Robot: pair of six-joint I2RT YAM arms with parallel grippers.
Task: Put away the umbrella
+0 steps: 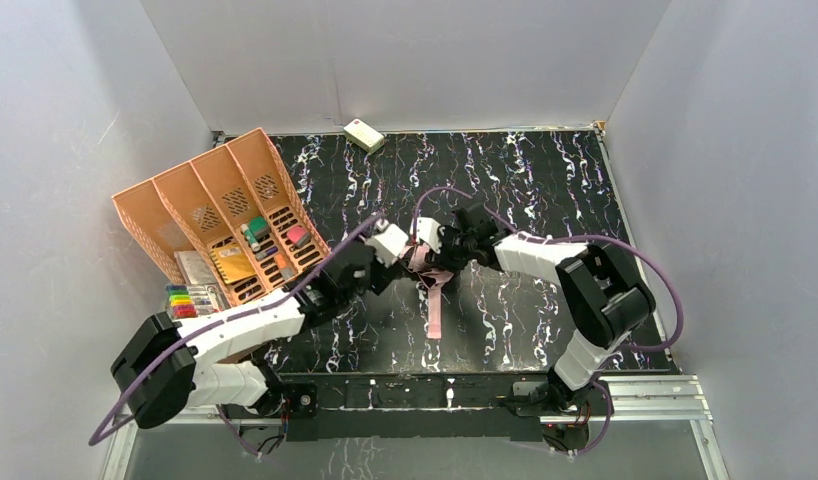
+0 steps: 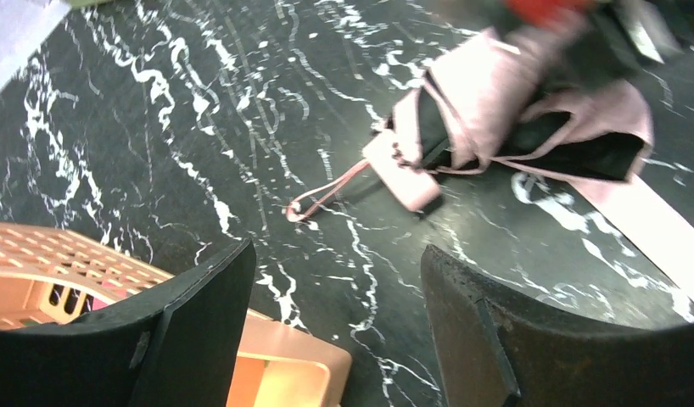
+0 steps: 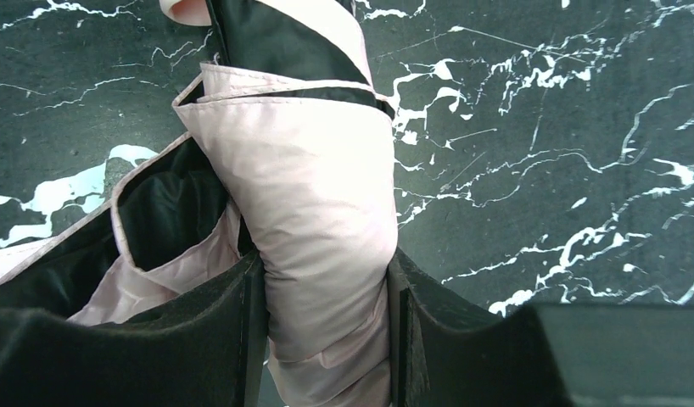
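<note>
**Top view.** The umbrella (image 1: 431,268) lay collapsed but untidy at centre frame on the black marbled table (image 1: 545,180). The left gripper (image 1: 413,243) and right gripper (image 1: 455,240) met it from opposite sides. I judged this pairing suited to a limp bundle, since one tool could pin it while the other was free to gather folds. A pink band (image 1: 435,315) trailed toward the lower edge. The peach organiser (image 1: 225,210), its compartments partly filled, stood at left of frame, well apart. A cream box (image 1: 364,134) sat at upper centre by the back wall, out of my way.

**Left wrist view.** The left gripper (image 2: 335,339) was released, its jaws spread with only bare table between them. The umbrella (image 2: 505,110) filled the upper right. Its pink handle (image 2: 403,174) pointed toward lower left, and the thin wrist loop (image 2: 322,193) lay flat on the table beside it. A corner of the organiser (image 2: 64,271) showed at lower left, near the left finger. The band (image 2: 657,237) ran off at right.

**Right wrist view.** The right gripper (image 3: 327,339) was clenched on the umbrella (image 3: 314,186), with its fingers (image 3: 199,339) pressed against both flanks of the pink fabric roll. Black lining spilled loose at left of frame. To my eye, those open flaps and the trailing band were the likeliest things to snag.
</note>
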